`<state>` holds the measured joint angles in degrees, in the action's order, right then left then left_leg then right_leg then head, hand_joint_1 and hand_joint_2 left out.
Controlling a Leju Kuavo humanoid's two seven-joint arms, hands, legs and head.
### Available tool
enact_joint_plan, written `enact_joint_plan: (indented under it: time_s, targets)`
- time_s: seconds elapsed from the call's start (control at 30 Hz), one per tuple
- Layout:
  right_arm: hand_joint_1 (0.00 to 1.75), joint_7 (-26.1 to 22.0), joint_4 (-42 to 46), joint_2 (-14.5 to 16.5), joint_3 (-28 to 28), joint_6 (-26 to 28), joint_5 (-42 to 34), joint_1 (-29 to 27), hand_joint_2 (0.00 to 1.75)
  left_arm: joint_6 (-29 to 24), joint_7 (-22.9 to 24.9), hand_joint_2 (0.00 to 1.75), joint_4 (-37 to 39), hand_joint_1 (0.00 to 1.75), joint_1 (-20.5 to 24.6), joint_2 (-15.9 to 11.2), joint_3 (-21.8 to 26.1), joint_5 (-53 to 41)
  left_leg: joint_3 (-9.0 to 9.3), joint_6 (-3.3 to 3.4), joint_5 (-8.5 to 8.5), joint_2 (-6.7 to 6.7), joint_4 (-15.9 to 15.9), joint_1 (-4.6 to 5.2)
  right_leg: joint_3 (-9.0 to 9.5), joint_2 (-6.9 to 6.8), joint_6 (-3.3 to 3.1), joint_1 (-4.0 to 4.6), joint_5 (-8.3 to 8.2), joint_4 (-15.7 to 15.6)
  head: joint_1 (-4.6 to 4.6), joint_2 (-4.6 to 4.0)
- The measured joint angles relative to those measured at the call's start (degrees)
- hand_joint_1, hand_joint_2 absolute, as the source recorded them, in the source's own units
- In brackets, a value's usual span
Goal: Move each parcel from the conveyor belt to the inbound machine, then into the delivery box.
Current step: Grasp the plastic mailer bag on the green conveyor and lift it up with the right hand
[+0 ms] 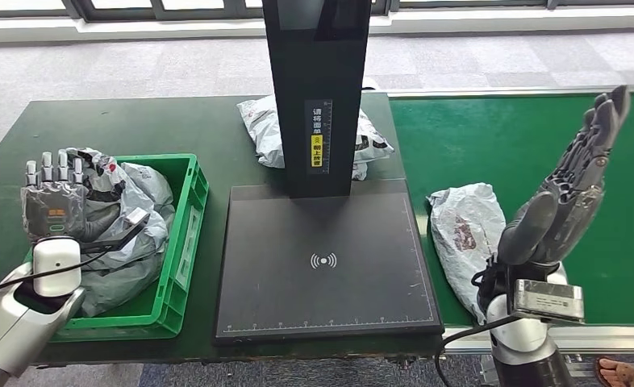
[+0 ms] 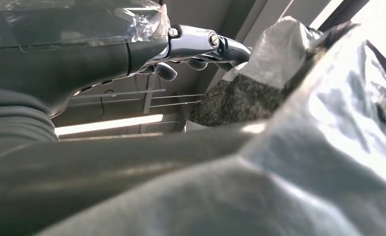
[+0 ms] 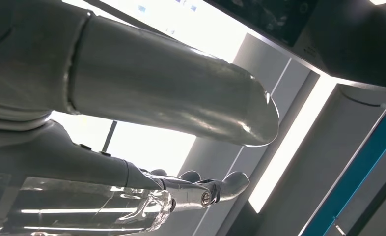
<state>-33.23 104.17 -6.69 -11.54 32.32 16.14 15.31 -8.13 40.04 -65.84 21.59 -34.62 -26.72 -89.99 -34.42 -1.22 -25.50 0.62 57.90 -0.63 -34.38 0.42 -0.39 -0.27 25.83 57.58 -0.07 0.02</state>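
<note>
Right hand [image 1: 568, 189], fingers straight and apart, empty, hovers just right of belt parcel [image 1: 465, 234], long axis running away; left hand [image 1: 54, 201] far.

The head view looks steeply down on the inbound machine [image 1: 325, 262]. The left wrist view sits very close among grey parcels [image 2: 299, 162] (shared with the head view); the right wrist view faces upward.

A: Position of the scanner plate [image 1: 326, 262]?
B: Table centre, before the column [image 1: 317, 89]. The crate [image 1: 186, 234] sits to its left, holding parcels [image 1: 128, 234].
A: Remaining parcels?
B: One parcel [image 1: 465, 234] lies on the conveyor belt [image 1: 523, 137], right of the plate; another [image 1: 261, 125] behind the column.
</note>
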Motion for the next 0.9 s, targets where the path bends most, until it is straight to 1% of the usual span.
enact_joint_plan:
  time_s: [0.07, 0.17, 0.23, 0.3, 0.37, 0.43, 0.53, 0.6, 0.73, 0.83, 0.9]
  targets:
    - [0.00, -0.08, 0.00, -0.05, 0.00, 0.07, -0.25, -0.12, 0.00, -1.91, 0.00, 0.00, 0.10, 0.00, 0.29, 0.31, -0.13, 0.00, 0.00, 0.00, 0.00, 0.00, 0.00, 0.00, 0.00, 0.00, 0.00, 0.00, 0.00, 0.00, 0.00, 0.00]
    - [0.00, -0.46, 0.00, -0.27, 0.00, 0.18, -0.79, -0.32, 0.00, -6.70, -0.11, 0.00, 0.30, 0.00, 0.84, 1.11, -0.33, 0.00, 0.00, 0.00, 0.00, -0.02, 0.00, 0.02, 0.02, -0.01, 0.00, 0.00, 0.00, 0.00, 0.01, 0.00]
    - [0.00, -0.83, 0.01, -0.45, 0.00, 0.49, -1.12, -0.57, 0.00, -12.10, -1.47, 0.00, 0.30, 0.00, 1.03, 2.02, -0.34, 0.02, 0.00, 0.01, 0.00, -0.02, 0.01, 0.05, 0.02, -0.02, 0.01, -0.01, 0.00, 0.00, 0.00, 0.00]
    - [0.00, -1.01, 0.03, -0.60, 0.00, 0.95, -1.33, -1.02, 0.00, -19.03, -5.36, 0.00, 0.12, 0.00, 0.89, 3.82, 0.55, 0.10, 0.00, 0.02, 0.01, -0.06, 0.01, 0.09, 0.03, -0.04, 0.01, -0.02, 0.00, -0.01, 0.00, 0.00]
    - [0.00, -1.14, 0.14, -0.70, 0.00, 1.40, -1.39, -1.59, 0.00, -24.96, -12.18, 0.00, -0.45, 0.00, 0.34, 7.06, 3.77, 0.71, -0.01, 0.04, 0.01, -0.12, 0.01, 0.11, 0.05, -0.09, 0.01, -0.04, 0.00, -0.02, 0.01, 0.00]
    - [0.00, -1.42, 0.36, -0.80, 0.00, 1.84, -1.41, -2.28, 0.00, -28.80, -21.46, 0.00, -1.37, 0.00, -0.20, 10.89, 8.93, 4.73, -0.02, 0.05, 0.00, -0.11, 0.01, 0.12, 0.05, -0.11, 0.02, -0.05, -0.01, -0.03, 0.01, 0.00]
    - [0.00, -1.93, 0.70, -1.04, 0.01, 2.33, -1.56, -3.36, 0.00, -31.24, -36.06, 0.00, -3.54, 0.00, -0.73, 16.04, 16.77, 19.14, -0.02, 0.05, -0.01, -0.08, 0.02, 0.12, 0.04, -0.09, 0.02, -0.04, -0.01, -0.04, 0.01, 0.00]
    - [0.00, -2.19, 0.77, -1.13, 0.07, 2.55, -1.58, -3.89, 0.00, -31.69, -43.04, 0.00, -5.14, 0.00, -1.11, 18.50, 20.37, 29.11, -0.02, 0.05, -0.01, -0.08, 0.01, 0.12, 0.04, -0.10, 0.02, -0.04, 0.00, -0.04, 0.01, 0.00]
    - [0.00, -3.30, 0.78, -1.16, 0.52, 2.22, -1.69, -4.92, 0.00, -31.06, -54.11, 0.00, -9.31, 0.00, -3.53, 22.51, 25.28, 48.03, -0.03, 0.04, -0.02, -0.07, 0.00, 0.10, 0.05, -0.09, 0.02, -0.04, 0.00, -0.03, -0.01, 0.00]
    - [0.00, -3.67, 0.72, -1.18, 0.57, 1.71, -1.98, -4.89, 0.00, -28.95, -60.12, 0.00, -13.06, 0.00, -6.32, 23.95, 26.95, 58.06, -0.04, 0.02, -0.03, -0.07, -0.01, 0.09, 0.03, -0.08, 0.02, -0.03, 0.03, -0.03, 0.00, 0.00]
    - [0.00, -2.83, 0.55, -1.41, 0.57, 1.55, -2.72, -4.50, 0.00, -25.27, -63.47, 0.00, -15.41, 0.00, -7.82, 24.50, 27.21, 64.82, -0.05, 0.03, -0.03, -0.13, -0.01, 0.09, 0.05, -0.13, 0.03, -0.02, 0.06, -0.03, 0.00, 0.00]
